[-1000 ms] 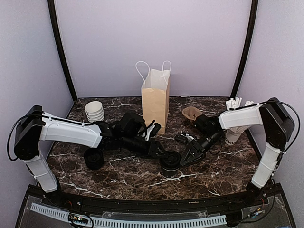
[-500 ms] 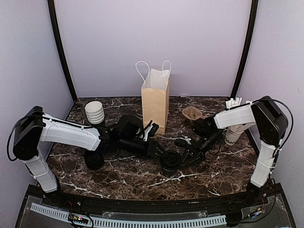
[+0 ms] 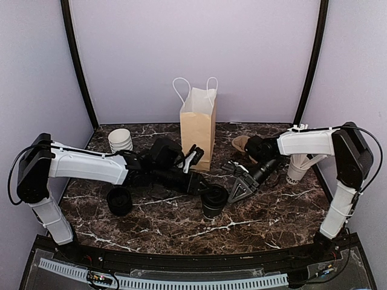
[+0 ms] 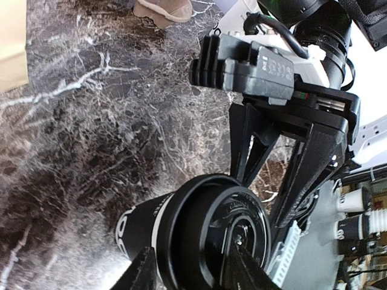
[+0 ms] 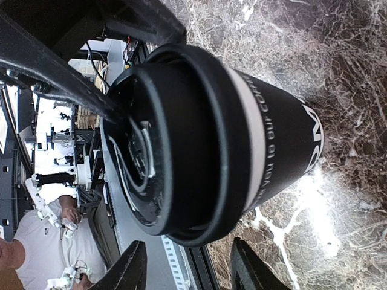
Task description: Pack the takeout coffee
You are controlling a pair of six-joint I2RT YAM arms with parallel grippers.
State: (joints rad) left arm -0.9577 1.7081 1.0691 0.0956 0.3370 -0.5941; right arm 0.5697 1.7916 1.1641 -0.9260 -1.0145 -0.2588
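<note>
In the top view, the takeout coffee (image 3: pixel 213 202) is at the middle of the dark marble surface (image 3: pixel 272 211), on the near side of the brown paper bag (image 3: pixel 198 130). The bag stands upright, further back and apart from the cup. The left gripper (image 3: pixel 202 188) comes from the left and meets the upper part of the cup. The right gripper (image 3: pixel 237 193) is just beside the cup on the right, with its 2 fingers spread. A stack of lidless cups (image 3: pixel 120 141) is at the far left, a brown cup carrier (image 3: pixel 242 144) at the far right, and a white cup (image 3: pixel 296 169) at the right.

In the left wrist view, the black lid of the cup fills the lower middle. The 2 left fingers (image 4: pixel 144 275) rise from the bottom edge, 1 beside the wall of the cup and 1 in front of the lid. I cannot tell if they press on the cup. Behind the lid, the fingers of the right gripper stand apart like a V, with their tips close to the rim.

In the right wrist view, the cup fills the middle, with white print on its black wall. The 2 right fingers (image 5: pixel 130 269) are at the bottom edge, apart, with nothing between them.
</note>
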